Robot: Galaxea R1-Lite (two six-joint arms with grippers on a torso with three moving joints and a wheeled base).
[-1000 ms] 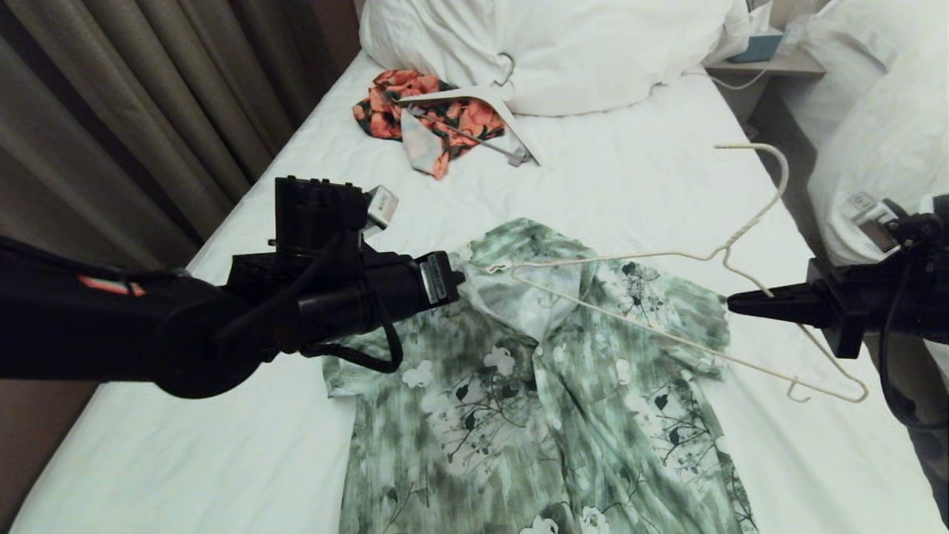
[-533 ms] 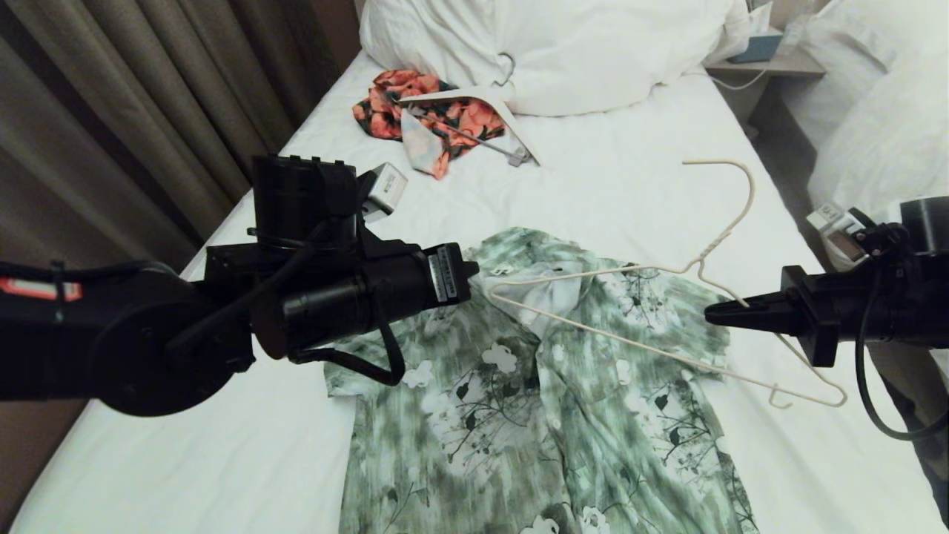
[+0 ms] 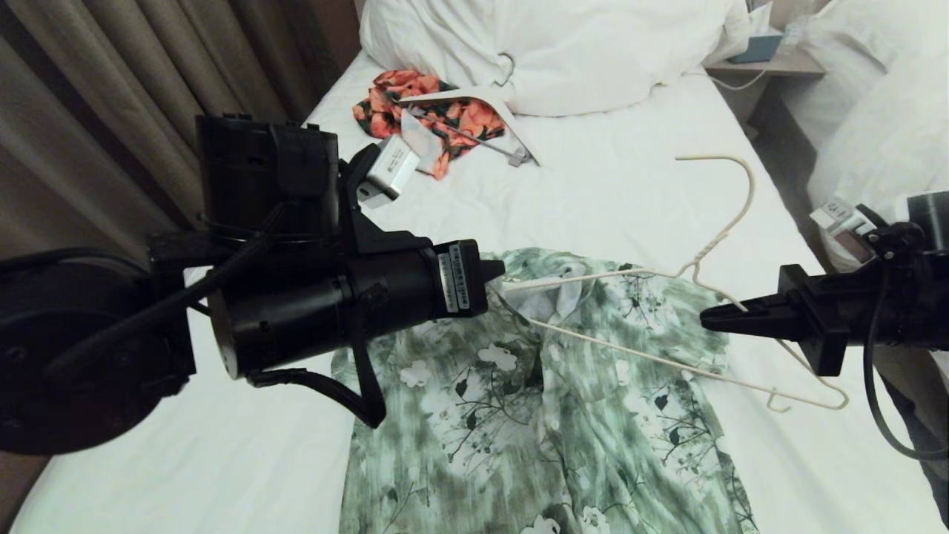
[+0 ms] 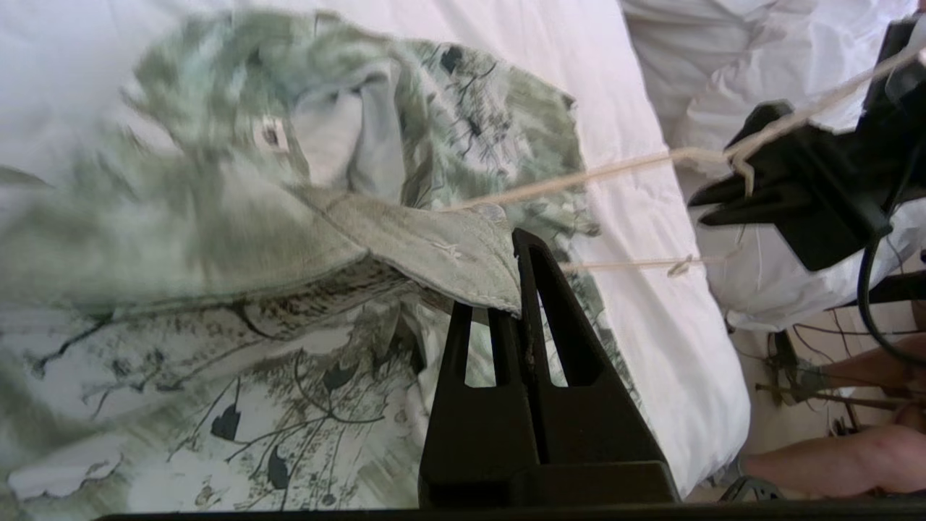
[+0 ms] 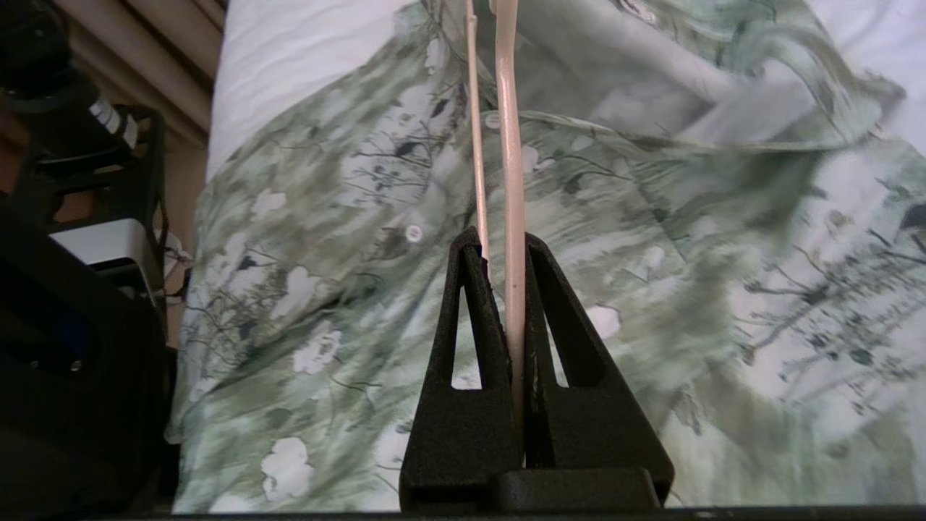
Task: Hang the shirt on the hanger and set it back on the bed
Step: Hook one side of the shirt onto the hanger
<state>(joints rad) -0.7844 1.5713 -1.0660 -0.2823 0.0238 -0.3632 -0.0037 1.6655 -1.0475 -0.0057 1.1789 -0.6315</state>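
The task is in its early-middle part, as far as one can judge: the shirt (image 3: 541, 393) lies face up on the white sheet of the bed (image 3: 630, 185), buttoned part toward the camera, and the hanger (image 3: 712, 245) is not yet inside it. Only the far end of the hanger's triangle reaches the collar area, where it seems to enter under the lifted cloth; the hook and the other shoulder end are in the air, out over the right side of the bed. What is left is to push the wire into both shoulders and then lay everything down on the bed. The left gripper (image 4: 522, 250) comes in from the left side, nearly level, and its fingers are pressed together on the edge of the shirt's collar, holding it up a little from the sheet. The right gripper (image 5: 499, 253) reaches in from the right, also nearly level, with its fingers closed tightly on the hanger's wire near the neck, so the hanger is tilted above the shirt.
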